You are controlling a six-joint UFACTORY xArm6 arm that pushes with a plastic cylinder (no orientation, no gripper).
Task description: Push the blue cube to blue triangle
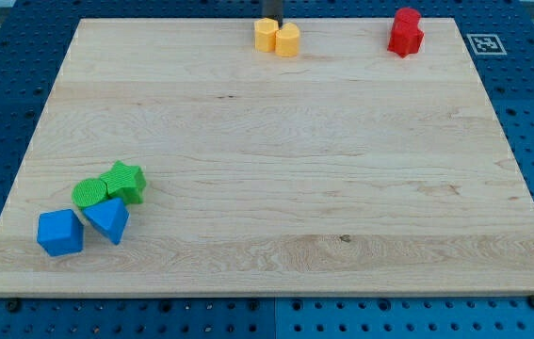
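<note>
The blue cube (59,232) lies near the board's bottom left corner. The blue triangle (107,218) lies just to its right, touching or nearly touching it. My tip (272,19) is at the view's top centre, right behind two yellow blocks, far from the blue blocks.
A green cylinder-like block (89,193) and a green star (125,180) sit just above the blue triangle. An orange-yellow block (266,35) and a yellow block (287,40) stand at the top edge. A red block (405,31) is at the top right. The wooden board (285,169) rests on a blue pegboard.
</note>
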